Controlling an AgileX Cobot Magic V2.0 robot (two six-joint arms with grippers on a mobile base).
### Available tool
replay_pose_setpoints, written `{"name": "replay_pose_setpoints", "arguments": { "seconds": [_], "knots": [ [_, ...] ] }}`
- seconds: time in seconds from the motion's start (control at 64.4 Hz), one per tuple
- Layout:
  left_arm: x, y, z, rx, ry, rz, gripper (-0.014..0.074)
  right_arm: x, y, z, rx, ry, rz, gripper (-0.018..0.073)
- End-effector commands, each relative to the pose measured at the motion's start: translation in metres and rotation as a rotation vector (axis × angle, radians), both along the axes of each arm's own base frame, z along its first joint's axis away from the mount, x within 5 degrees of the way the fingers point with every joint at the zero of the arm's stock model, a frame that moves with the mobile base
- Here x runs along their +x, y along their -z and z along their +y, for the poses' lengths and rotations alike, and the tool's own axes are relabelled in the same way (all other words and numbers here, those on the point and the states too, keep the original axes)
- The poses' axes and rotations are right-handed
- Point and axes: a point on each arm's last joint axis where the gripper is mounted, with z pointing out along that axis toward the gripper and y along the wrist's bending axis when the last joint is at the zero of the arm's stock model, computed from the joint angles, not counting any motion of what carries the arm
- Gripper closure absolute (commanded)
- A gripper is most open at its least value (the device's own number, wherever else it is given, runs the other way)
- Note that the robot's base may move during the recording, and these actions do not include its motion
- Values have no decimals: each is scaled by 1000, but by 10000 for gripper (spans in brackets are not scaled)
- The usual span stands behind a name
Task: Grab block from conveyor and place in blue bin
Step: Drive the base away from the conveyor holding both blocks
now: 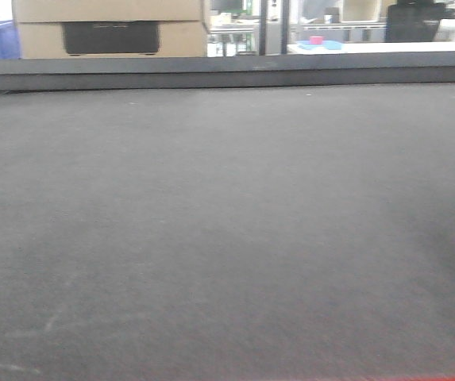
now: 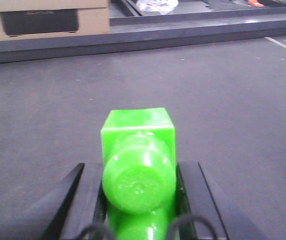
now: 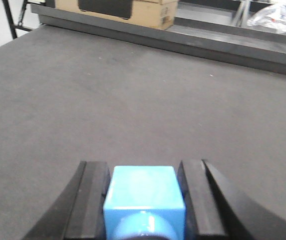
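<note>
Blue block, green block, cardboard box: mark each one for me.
blue block (image 3: pixel 143 186), right wrist view, on its top face.
green block (image 2: pixel 139 120), left wrist view, on its top face.
cardboard box (image 1: pixel 183 38), front view, on the bare cardboard right of its dark panel.

Flat, even light falls from overhead. The conveyor (image 1: pixel 227 238) carries hardly a shadow, only a dimmer patch toward its right edge in the front view. That view is soft, and the room behind the belt burns out pale. Close to the left wrist lens the green piece (image 2: pixel 139 150) glares with white hot spots and blurs. The block (image 3: pixel 143 192) is soft too, its top washed light.
</note>
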Motion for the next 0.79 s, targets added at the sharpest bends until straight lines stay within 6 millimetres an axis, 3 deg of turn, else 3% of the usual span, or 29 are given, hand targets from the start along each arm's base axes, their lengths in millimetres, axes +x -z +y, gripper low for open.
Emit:
{"name": "replay_pose_setpoints", "arguments": {
  "seconds": [0.0,0.777],
  "knots": [
    [-1,-3,-1,-16,6,-27,708,0,-2,-1,2,4,-28,713],
    [-1,-3,-1,-16,6,-27,708,0,-2,-1,2,4,-28,713]
  ]
}}
